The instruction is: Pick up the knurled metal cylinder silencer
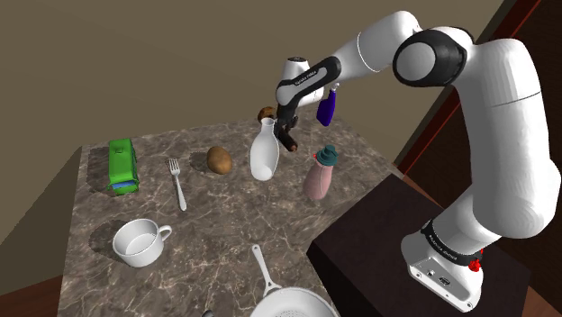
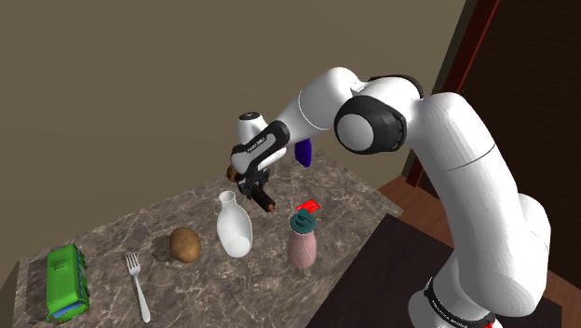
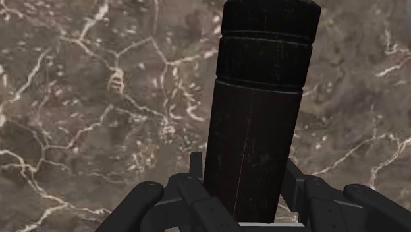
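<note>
The silencer (image 3: 260, 112) is a dark, almost black cylinder with ringed bands near its far end. My black gripper (image 3: 244, 188) is shut on it, one finger on each side of its near end. In the shoulder view the gripper (image 1: 285, 126) holds the silencer (image 1: 289, 142) tilted, just behind the white vase (image 1: 264, 153) at the back of the marble table (image 1: 216, 225). The second exterior view shows the gripper (image 2: 252, 189) with the silencer (image 2: 264, 200) sticking out below it, a little above the table top.
A brown potato (image 1: 219, 159), fork (image 1: 177, 184), green carton (image 1: 122, 165) and white mug (image 1: 140, 241) lie toward the shoulder view's left. A pink bottle with a teal cap (image 1: 321, 174) and a blue bottle (image 1: 327, 108) stand close by. A white pan (image 1: 286, 302) sits at the front edge.
</note>
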